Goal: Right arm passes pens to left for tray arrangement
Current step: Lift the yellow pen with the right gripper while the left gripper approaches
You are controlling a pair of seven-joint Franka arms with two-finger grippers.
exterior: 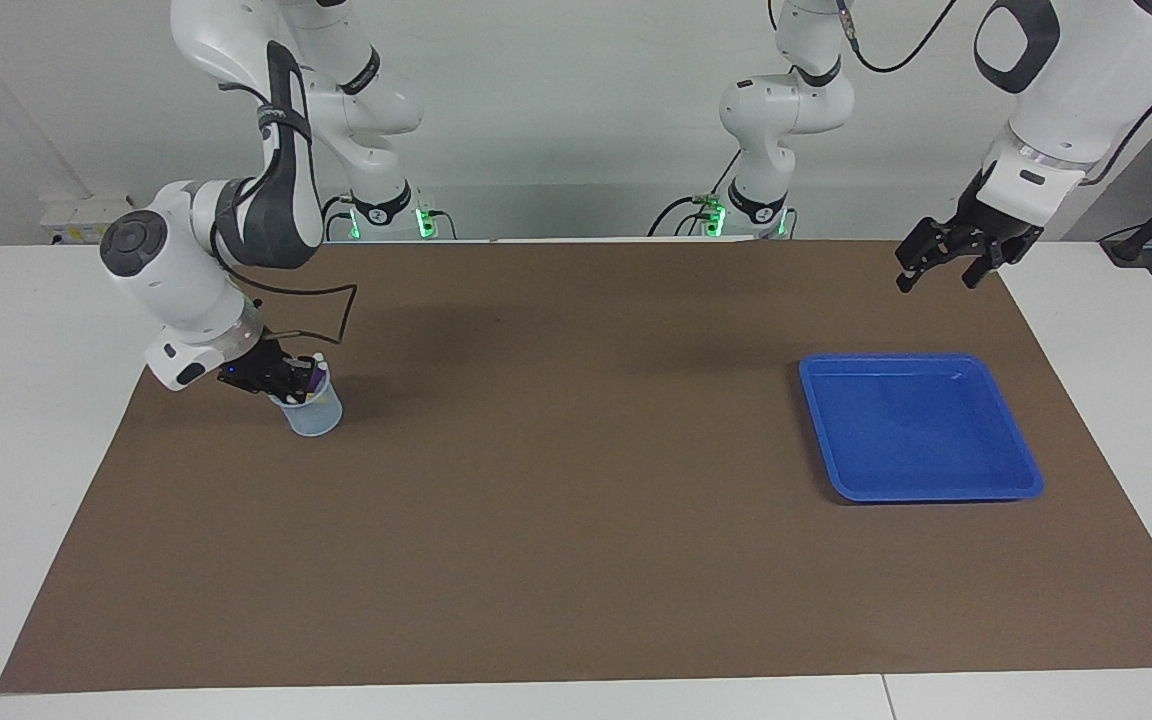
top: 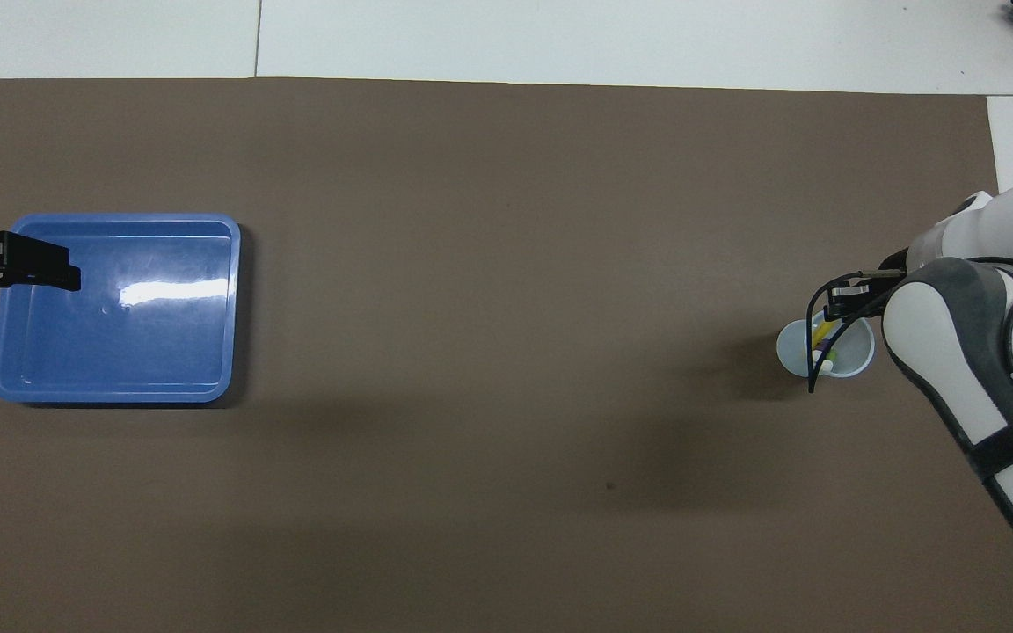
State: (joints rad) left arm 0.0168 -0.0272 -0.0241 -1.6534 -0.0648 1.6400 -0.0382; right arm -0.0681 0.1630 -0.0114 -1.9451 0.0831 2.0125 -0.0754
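The pens stand in a small pale-blue cup [exterior: 317, 416] at the right arm's end of the mat. My right gripper [exterior: 298, 381] reaches into the cup's mouth and is closing on the yellow pen, and the purple pen's whitish end pokes up beside the fingers. From overhead the yellow pen [top: 820, 331] and the green pen [top: 828, 356] show inside the cup [top: 790, 352], partly under the right gripper [top: 841, 303]. The blue tray [exterior: 921, 358] lies flat and bare at the left arm's end. My left gripper [exterior: 934, 282] hangs open in the air, and overhead this left gripper [top: 71, 274] overlaps the tray [top: 120, 217].
A brown mat [exterior: 576, 520] covers most of the white table. A black cable [exterior: 336, 310] loops from the right wrist above the cup. Both arm bases stand at the robots' edge of the table.
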